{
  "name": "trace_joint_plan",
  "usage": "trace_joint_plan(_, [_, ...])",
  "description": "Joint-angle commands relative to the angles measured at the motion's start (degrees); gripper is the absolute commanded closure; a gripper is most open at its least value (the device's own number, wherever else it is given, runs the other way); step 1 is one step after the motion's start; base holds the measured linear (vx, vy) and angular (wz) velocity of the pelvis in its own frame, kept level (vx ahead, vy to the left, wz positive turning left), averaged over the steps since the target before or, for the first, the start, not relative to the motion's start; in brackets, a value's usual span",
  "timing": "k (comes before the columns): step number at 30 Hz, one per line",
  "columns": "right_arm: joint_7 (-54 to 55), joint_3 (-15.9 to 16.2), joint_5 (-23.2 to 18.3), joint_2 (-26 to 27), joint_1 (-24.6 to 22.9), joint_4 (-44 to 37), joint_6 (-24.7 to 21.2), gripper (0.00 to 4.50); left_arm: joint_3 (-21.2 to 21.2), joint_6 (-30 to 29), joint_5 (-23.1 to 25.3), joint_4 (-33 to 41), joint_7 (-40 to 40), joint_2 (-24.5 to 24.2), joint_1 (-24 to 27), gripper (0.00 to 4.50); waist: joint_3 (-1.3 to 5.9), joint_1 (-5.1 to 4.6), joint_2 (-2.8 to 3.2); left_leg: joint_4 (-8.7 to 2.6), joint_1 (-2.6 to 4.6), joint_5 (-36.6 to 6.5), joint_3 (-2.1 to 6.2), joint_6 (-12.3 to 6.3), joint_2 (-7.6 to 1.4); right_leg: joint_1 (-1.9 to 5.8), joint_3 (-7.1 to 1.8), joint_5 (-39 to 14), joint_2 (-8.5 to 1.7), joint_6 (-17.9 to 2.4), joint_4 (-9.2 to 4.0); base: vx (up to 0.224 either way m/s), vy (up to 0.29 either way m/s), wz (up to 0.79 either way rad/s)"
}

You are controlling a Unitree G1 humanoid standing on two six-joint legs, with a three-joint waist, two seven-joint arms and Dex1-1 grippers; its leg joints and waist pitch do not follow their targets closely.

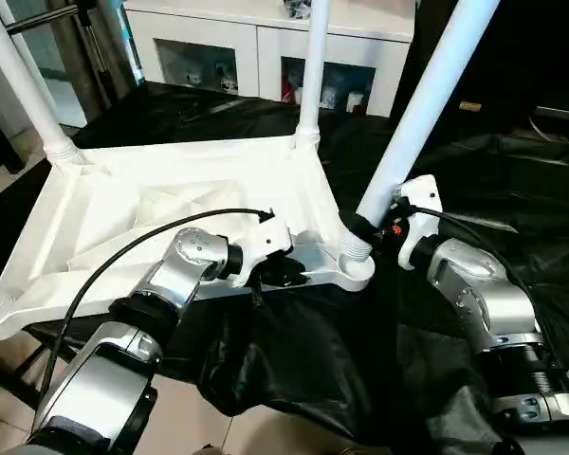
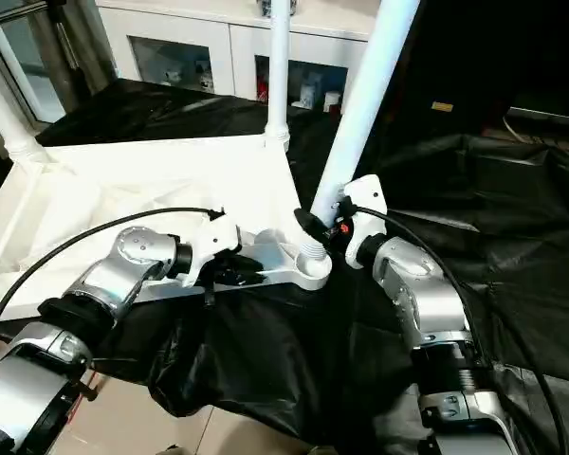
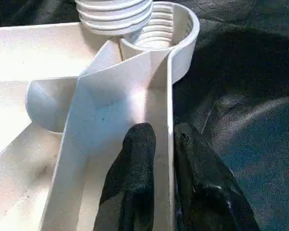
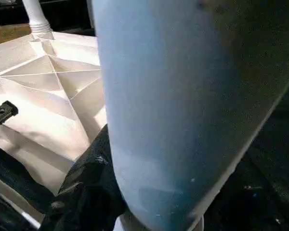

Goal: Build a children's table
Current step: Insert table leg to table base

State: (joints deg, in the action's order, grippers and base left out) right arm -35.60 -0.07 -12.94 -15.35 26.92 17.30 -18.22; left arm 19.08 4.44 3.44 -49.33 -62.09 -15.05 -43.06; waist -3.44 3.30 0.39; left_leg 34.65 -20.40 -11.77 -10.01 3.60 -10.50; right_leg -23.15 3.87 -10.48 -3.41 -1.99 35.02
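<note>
The white tabletop (image 1: 171,204) lies upside down on black cloth, ribs facing up. Two legs (image 1: 313,66) stand in its far corner sockets. A third leg (image 1: 427,104) leans to the right at the near right corner. My right gripper (image 1: 372,227) is shut on this leg just above its base; one black finger (image 4: 86,192) presses against it. In the left wrist view the leg's threaded end (image 3: 113,14) sits off-centre over the open socket (image 3: 166,33). My left gripper (image 3: 166,144) is shut on the tabletop's near rim, one finger on each side of the wall.
A white glass-fronted cabinet (image 1: 266,47) stands behind the work. The black cloth (image 1: 313,360) hangs over the near edge down to the tiled floor (image 1: 209,427). A black cable (image 1: 123,256) loops above my left forearm.
</note>
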Motion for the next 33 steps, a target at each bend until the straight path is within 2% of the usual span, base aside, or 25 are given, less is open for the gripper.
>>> trace_joint_plan(1, [-0.4, 0.1, -0.3, -0.4, -0.3, -1.4, -0.5, 2.62, 0.5, 0.5, 0.9, -2.0, 0.4, 0.2, 0.1, 3.66, 4.18, 0.08, -0.30, -3.85, 0.07, -5.4, 0.68, -3.16, -2.39, 3.95, -3.22, -7.1, -4.91, -12.7, -3.98, 0.000, 0.000, 0.00])
trace_joint_plan(3, [-0.5, 0.2, -0.3, -0.5, -0.4, -1.5, -0.6, 2.62, 0.5, 0.5, 0.8, -2.3, -0.2, 0.1, 0.0, 3.66, 4.17, 0.12, -0.29, -3.86, 0.09, -5.3, 0.68, -3.13, -2.43, 3.91, -3.22, -7.3, -4.97, -12.6, -3.98, 0.000, 0.000, 0.00])
trace_joint_plan(5, [-0.7, 0.2, -0.3, -0.6, -0.4, -1.5, -0.6, 2.62, 0.6, 0.4, 1.0, -2.5, -0.7, 0.0, -0.1, 4.02, 4.19, 0.11, -0.38, -3.86, 0.07, -5.2, 0.67, -3.18, -2.42, 3.93, -3.22, -7.2, -4.95, -12.6, -3.96, 0.000, 0.000, 0.00])
trace_joint_plan(8, [-1.6, 0.7, -0.4, -0.9, -0.2, -1.4, -1.2, 2.62, 0.6, 0.4, 1.2, -2.9, -1.4, -0.2, -0.4, 4.08, 4.15, 0.09, -0.30, -3.88, 0.07, -5.2, 0.70, -3.36, -2.46, 3.91, -3.23, -7.1, -5.00, -12.7, -3.96, 0.000, 0.000, 0.00])
trace_joint_plan(11, [-3.5, 2.1, -0.3, -1.8, -0.3, -1.6, -3.1, 2.62, 1.1, 0.0, 1.5, -3.2, -3.4, -0.5, -0.7, 4.45, 4.11, 0.08, -0.36, -3.89, 0.11, -5.4, 0.69, -3.46, -2.41, 3.98, -3.21, -7.4, -4.90, -12.7, -3.99, 0.000, 0.000, 0.00])
trace_joint_plan(15, [-5.7, 4.1, 0.6, -3.8, -0.3, -1.3, -7.1, 2.62, 2.1, 0.0, 2.2, -3.6, -5.7, -0.9, -1.0, 4.49, 4.06, 0.06, -0.40, -3.93, 0.17, -5.8, 0.71, -3.31, -2.40, 4.00, -3.20, -8.6, -4.93, -12.3, -4.16, 0.000, 0.000, 0.00])
trace_joint_plan(21, [-7.4, 5.1, 0.5, -5.2, 0.1, -1.5, -10.5, 2.62, 2.0, 0.6, 2.8, -3.6, -5.7, -0.9, -1.2, 4.50, 4.04, 0.09, -0.43, -3.96, 0.25, -6.0, 0.72, -3.05, -2.47, 4.02, -3.19, -9.0, -4.95, -12.6, -4.22, 0.000, 0.000, 0.00])
trace_joint_plan(30, [-8.6, 4.2, -1.4, -5.5, -0.2, -4.0, -12.8, 2.62, 0.9, 0.6, 2.9, -5.0, -3.4, -0.4, -2.1, 4.50, 3.90, 0.16, -0.57, -4.02, 0.31, -7.1, 0.72, -2.65, -2.42, 3.87, -3.15, -13.8, -4.98, -10.9, -4.80, 0.000, 0.000, 0.00])
trace_joint_plan(33, [-8.7, 4.1, -2.0, -5.4, -0.6, -5.1, -13.6, 2.62, 0.7, 0.6, 2.7, -5.1, -3.1, -0.4, -2.1, 4.50, 3.99, 0.25, -0.55, -3.99, 0.28, -6.8, 0.76, -2.67, -2.50, 3.85, -3.19, -13.5, -5.12, -10.8, -4.78, 0.000, 0.000, 0.00])
